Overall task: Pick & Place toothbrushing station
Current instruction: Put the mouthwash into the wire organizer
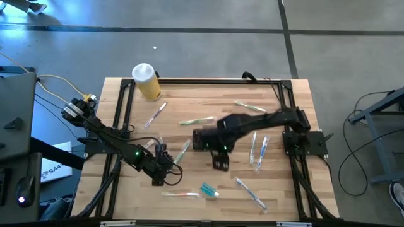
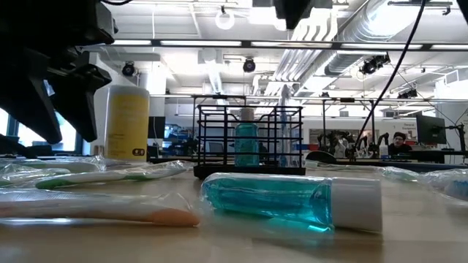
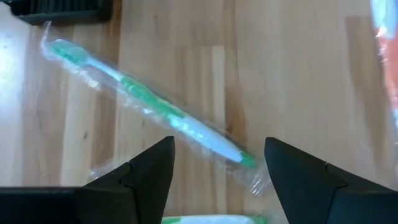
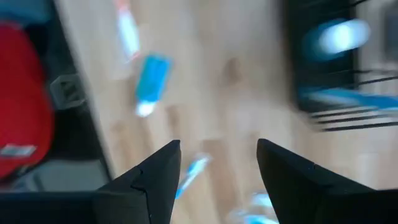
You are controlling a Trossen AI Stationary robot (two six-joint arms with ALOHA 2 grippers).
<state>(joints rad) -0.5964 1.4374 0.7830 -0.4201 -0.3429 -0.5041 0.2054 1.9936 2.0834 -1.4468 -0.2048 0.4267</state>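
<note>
The black slatted caddy [image 2: 248, 142] stands upright on the table's middle with a blue bottle and brushes in it; it also shows in the high view [image 1: 199, 140] and the right wrist view [image 4: 329, 68]. My right gripper [image 1: 219, 162] is open and empty above the table just beside the caddy, toward the near edge. My left gripper [image 1: 161, 170] is open and low at the near left. Its fingers stand on either side of the near end of a wrapped green toothbrush [image 3: 149, 106] that lies flat on the wood, without touching it.
A yellow jar with a white lid [image 1: 146, 81] stands at the far left. A blue tube with a white cap [image 1: 208, 189] lies near the front edge. Several wrapped toothbrushes lie scattered, among them two on the right [image 1: 257, 150]. A black frame rims the table [image 1: 208, 80].
</note>
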